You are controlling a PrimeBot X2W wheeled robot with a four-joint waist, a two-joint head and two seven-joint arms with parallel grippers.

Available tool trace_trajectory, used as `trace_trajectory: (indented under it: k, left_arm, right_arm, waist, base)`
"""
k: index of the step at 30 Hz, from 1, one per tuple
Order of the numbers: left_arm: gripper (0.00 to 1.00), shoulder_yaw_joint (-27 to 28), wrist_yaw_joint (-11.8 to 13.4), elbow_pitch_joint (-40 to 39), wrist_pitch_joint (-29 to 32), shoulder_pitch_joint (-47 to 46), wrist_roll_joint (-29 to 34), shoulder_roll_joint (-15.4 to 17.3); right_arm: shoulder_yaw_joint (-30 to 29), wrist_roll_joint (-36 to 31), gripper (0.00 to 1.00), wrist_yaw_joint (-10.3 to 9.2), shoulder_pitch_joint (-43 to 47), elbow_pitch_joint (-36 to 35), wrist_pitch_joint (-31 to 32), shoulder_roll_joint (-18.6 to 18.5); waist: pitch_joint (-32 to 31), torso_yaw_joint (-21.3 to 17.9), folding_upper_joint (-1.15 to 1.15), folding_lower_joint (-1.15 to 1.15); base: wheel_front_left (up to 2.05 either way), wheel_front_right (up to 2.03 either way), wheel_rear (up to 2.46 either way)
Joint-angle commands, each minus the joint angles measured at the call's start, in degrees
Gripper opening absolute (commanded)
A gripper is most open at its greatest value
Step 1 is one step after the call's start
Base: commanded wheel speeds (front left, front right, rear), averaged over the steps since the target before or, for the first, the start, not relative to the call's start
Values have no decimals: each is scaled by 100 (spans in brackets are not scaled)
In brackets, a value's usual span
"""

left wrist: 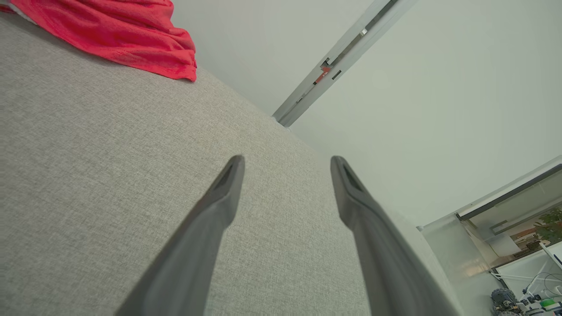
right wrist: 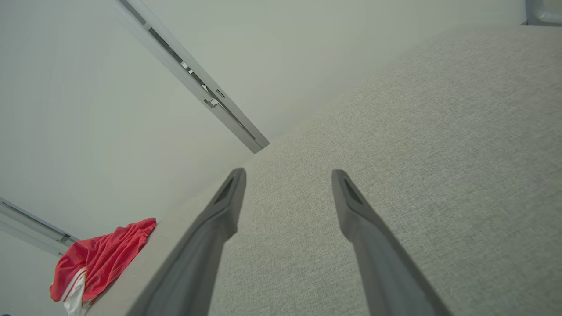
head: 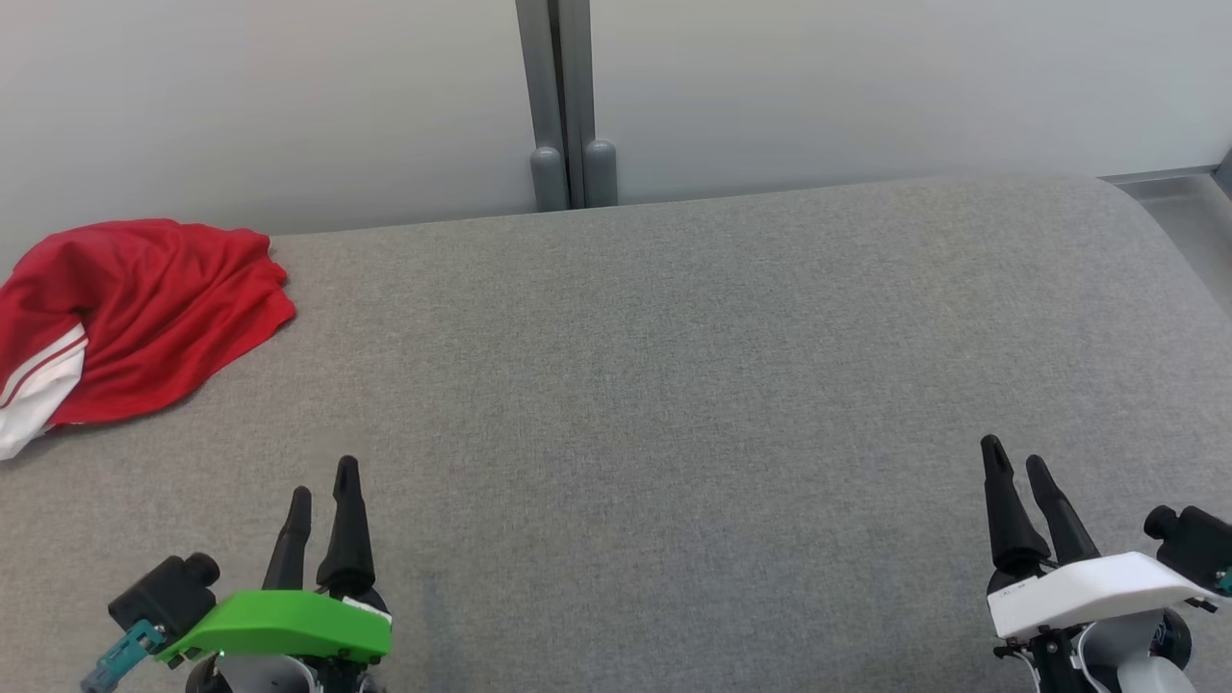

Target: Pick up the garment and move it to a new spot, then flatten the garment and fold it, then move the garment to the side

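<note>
A red garment (head: 144, 308) with a white striped part lies in a loose heap at the far left of the grey padded surface (head: 674, 385), close to its back edge. It also shows as the garment (left wrist: 114, 33) at the top left of the left wrist view and the garment (right wrist: 96, 263) at the lower left of the right wrist view. My left gripper (head: 322, 476) hovers open near the front left, well short of the heap. At the front right my right gripper (head: 1015, 457) is open too, with nothing between its fingers.
A pale wall with a grey vertical post (head: 568, 106) stands right behind the surface. The surface curves down at its right end (head: 1174, 250). A room with equipment (left wrist: 522, 272) shows past that end.
</note>
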Motion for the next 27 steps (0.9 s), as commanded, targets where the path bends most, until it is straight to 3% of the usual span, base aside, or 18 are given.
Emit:
trace_trajectory:
  k: [1,27]
  left_arm:
    - [100,-32,6,-31,-59,20,169,41]
    - [100,-314,71,340,-449,56,1430,55]
  right_arm:
    - [17,-177,100,2,21,-40,-74,-39]
    - [94,-1828,100,3,71,77,-470,-54]
  waist:
    - [-1,1,0,0]
    - [-10,37,0,0]
  base:
    - [0,0,0]
    - [0,0,0]
